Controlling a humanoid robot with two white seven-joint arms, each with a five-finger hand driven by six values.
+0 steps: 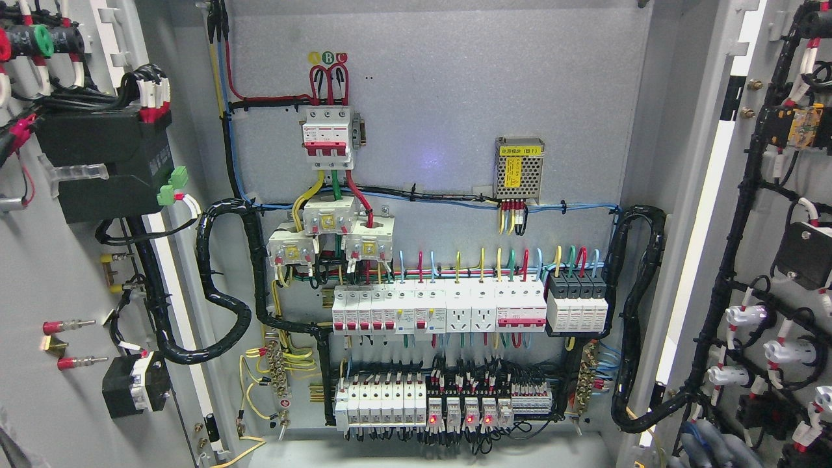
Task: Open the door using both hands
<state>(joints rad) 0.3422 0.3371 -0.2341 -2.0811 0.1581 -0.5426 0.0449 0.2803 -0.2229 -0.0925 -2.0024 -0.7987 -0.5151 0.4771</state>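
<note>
Head view: both grey metal cabinet doors — left door (58, 260) and right door (773, 195) — stand swung wide, baring the wired breaker panel (442, 312). The opening looks finished. Neither hand is clearly in view — the bluish-grey shapes at the lower right corner might be fingers.

The head view faces straight into the open cabinet (442, 130), close (both doors swung aside).

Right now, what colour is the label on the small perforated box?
Yellow with dark print, on the perforated box; head view shows it best.
</note>
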